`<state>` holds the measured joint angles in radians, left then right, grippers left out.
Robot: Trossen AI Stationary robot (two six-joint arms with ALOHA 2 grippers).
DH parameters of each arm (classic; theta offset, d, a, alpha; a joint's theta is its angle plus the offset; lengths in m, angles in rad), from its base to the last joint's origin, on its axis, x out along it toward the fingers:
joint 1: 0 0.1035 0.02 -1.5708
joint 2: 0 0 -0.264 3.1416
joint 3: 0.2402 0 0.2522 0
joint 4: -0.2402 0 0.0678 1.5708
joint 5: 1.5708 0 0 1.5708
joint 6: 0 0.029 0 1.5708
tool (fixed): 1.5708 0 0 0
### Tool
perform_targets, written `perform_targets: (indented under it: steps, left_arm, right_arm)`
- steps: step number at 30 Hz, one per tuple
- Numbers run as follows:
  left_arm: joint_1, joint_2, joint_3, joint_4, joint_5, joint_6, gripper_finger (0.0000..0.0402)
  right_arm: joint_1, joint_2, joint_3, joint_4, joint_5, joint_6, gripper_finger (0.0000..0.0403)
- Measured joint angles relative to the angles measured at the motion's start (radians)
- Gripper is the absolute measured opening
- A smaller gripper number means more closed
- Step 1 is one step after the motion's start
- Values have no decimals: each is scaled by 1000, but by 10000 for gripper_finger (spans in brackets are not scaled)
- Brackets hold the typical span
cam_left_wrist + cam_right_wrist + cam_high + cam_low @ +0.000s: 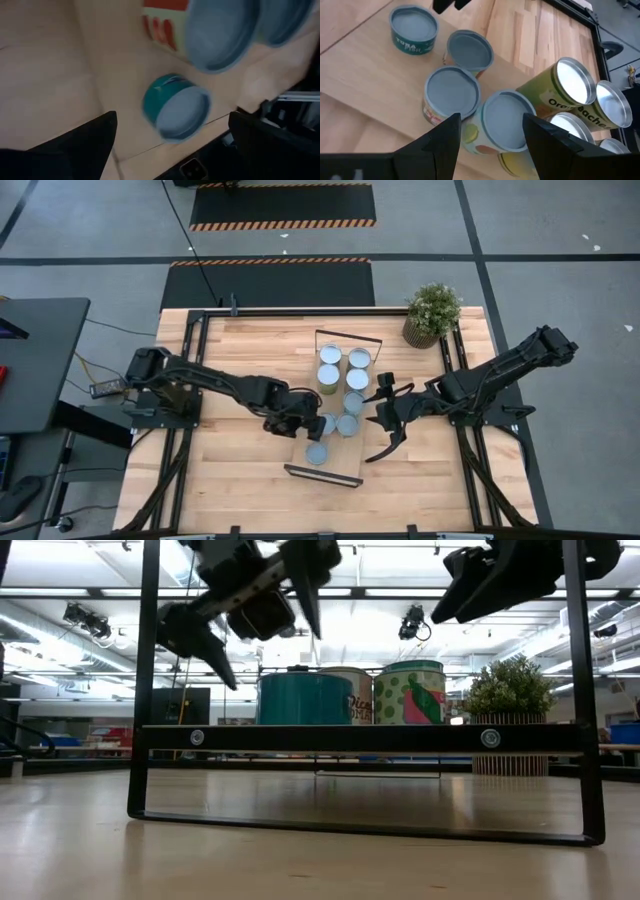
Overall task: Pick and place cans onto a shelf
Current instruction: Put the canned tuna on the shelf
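High view: the long light-wood shelf [335, 465] with black wire end frames lies mid-table, carrying eight small silvery-topped cylindrical cans [329, 375]. Left gripper [305, 420], fingers spread and empty, hovers at the shelf's left edge above the low teal tuna can [176, 106]. Right gripper [385, 420], likewise spread and empty, hovers beside the shelf's right edge.

Bright, even overhead ceiling light; motion blur across the left wrist view; glare on silvery cans [576, 80].
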<state>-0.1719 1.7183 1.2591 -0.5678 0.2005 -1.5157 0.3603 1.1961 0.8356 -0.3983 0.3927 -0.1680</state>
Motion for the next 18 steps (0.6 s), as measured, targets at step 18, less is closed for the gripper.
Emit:
perform_targets:
  steps: [18]
  left_arm:
    - [-64, 54, 0, 136, -44, -99, 389]
  right_arm:
    - [-1, 1, 0, -5, -1, -18, 220]
